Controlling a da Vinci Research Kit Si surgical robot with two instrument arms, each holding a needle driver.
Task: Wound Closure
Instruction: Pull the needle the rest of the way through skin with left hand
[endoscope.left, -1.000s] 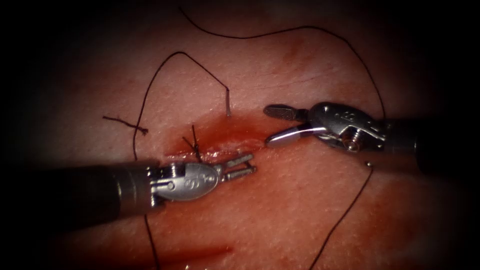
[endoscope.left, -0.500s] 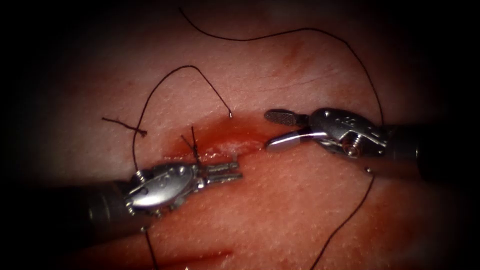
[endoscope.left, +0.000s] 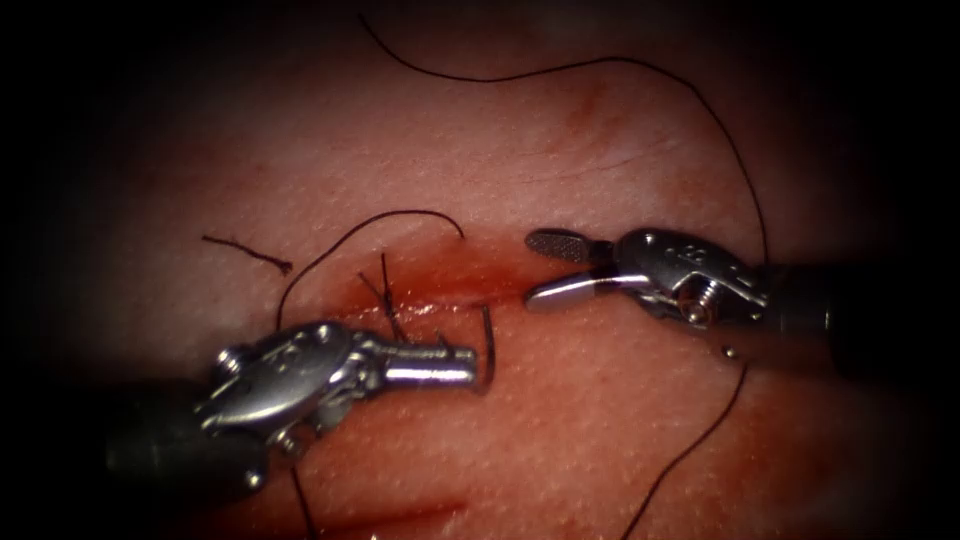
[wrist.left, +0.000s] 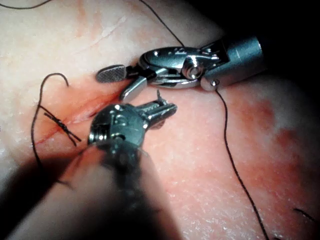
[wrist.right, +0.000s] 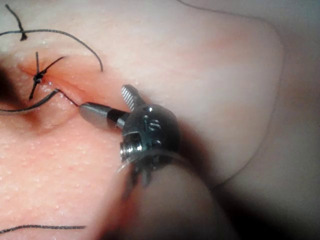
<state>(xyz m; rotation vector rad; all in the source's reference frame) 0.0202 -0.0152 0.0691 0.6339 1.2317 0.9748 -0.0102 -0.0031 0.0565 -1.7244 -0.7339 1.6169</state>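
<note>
My left tool (endoscope.left: 468, 365) lies below the cut (endoscope.left: 455, 292) with its jaws shut on the dark curved needle (endoscope.left: 489, 350), gripping it near mid-curve. The needle stands on the cut's near edge; its upper end touches the tissue (endoscope.left: 560, 440) there. Thread (endoscope.left: 385, 218) enters the tissue above the cut, loops left and passes behind the left tool. My right tool (endoscope.left: 545, 268) hovers at the cut's right end, jaws open and holding nothing. The left wrist view has the left tool (wrist.left: 167, 107) just below the open right tool (wrist.left: 117, 82). The right wrist view shows the right tool (wrist.right: 107, 102).
A tied stitch with short tails (endoscope.left: 385, 290) sits on the cut's left part, also seen as a knot (wrist.right: 37, 76) up close. A loose cut thread piece (endoscope.left: 250, 250) lies further left. Long thread (endoscope.left: 640, 65) arcs over the top and runs down past the right tool. Red fluid wets the cut.
The left tool's jaws closed on the needle and drew it out below the cut. The needle's tail sank into the tissue above, and the thread loop there shrank. The right tool barely moved.
</note>
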